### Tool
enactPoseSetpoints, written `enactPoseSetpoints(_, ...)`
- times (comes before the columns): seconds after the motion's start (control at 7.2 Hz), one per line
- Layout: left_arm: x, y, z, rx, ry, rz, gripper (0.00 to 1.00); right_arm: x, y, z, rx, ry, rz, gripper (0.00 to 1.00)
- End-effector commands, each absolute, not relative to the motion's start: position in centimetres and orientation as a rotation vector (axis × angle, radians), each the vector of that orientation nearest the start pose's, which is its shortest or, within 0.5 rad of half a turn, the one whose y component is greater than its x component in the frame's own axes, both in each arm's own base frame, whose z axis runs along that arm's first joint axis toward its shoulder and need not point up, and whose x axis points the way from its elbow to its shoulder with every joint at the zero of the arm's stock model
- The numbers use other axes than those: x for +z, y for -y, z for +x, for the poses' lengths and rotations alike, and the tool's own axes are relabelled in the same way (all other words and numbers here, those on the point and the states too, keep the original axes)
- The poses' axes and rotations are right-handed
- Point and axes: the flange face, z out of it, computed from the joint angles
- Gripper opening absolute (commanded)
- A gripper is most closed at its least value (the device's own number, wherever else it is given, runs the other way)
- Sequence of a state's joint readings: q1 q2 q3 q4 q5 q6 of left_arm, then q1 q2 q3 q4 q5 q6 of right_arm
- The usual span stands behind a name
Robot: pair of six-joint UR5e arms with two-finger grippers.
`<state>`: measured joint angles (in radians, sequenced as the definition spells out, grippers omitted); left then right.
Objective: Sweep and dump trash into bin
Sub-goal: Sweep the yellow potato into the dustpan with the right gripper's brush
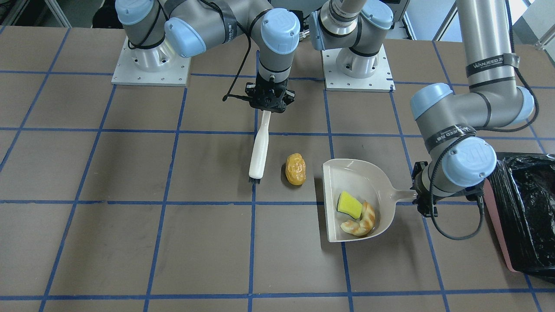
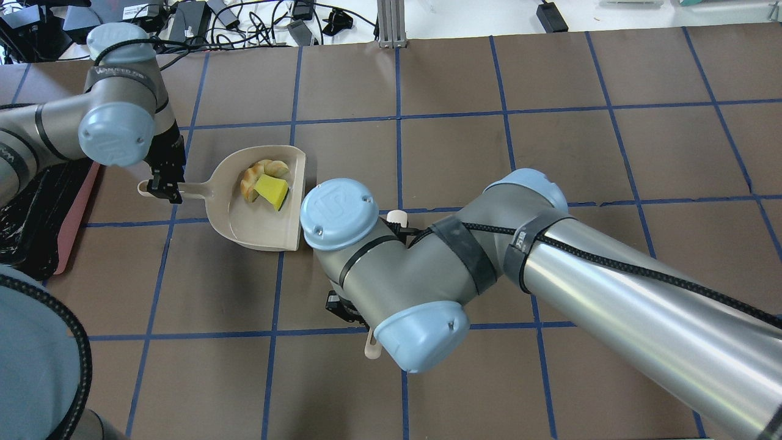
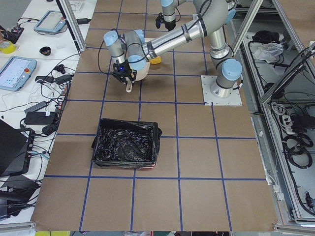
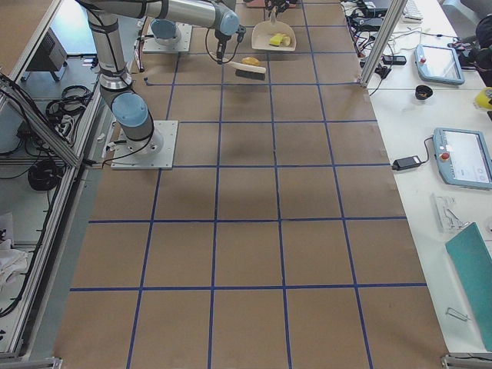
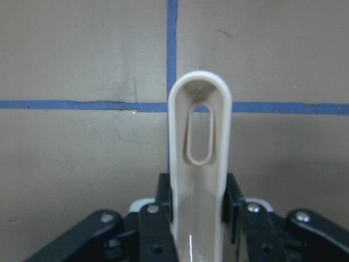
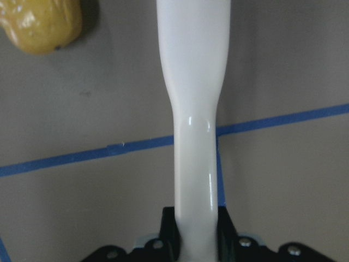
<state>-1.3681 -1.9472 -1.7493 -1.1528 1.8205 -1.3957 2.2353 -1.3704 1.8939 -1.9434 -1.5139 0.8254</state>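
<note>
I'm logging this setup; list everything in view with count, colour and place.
Potato: one, yellow-orange, on the table between brush and dustpan.
Croissant: one, golden-brown, in the dustpan.
Sponge: one, green and yellow, in the dustpan beside the croissant.
Dustpan: one, cream, on the table.
Brush: one, cream with dark bristles, bristle end beside the potato.
Bin: one, pink with black bag, at the table's end on the robot's left.
Table: one, brown with blue tape grid.
Tablets: two, grey, on the side bench.
Left end effector: one, black, shut on the dustpan's handle.
Right end effector: one, black, shut on the brush's handle.
</note>
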Motion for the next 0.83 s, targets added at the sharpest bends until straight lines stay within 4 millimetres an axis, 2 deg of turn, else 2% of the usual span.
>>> enactPoseSetpoints(0.0, 22.5, 52.6, -0.8, -0.093, -1.983, -2.064, 0.0, 25.7, 27.7, 44.1, 0.248, -3.181, 0.265, 0.0)
enactPoseSetpoints(0.14, 22.2, 50.0, -1.1, -0.139, -1.908, -2.079, 0.0, 25.5, 27.7, 44.4, 0.21, -3.156, 0.264, 0.0)
enactPoseSetpoints(0.28, 22.1, 48.3, -1.6, -0.167, -1.88, -2.086, 0.0, 24.6, 28.0, 44.9, 0.231, -3.138, 0.276, 0.0)
enactPoseSetpoints(0.42, 22.5, 47.8, -3.3, -0.2, -1.865, -2.103, 0.0, 23.8, 28.8, 45.9, 0.235, -3.107, 0.324, 0.0)
enactPoseSetpoints(0.69, 22.6, 47.9, -7.4, -0.269, -1.874, -2.087, 0.0, 24.4, 29.7, 46.8, 0.207, -3.086, 0.317, 0.0)
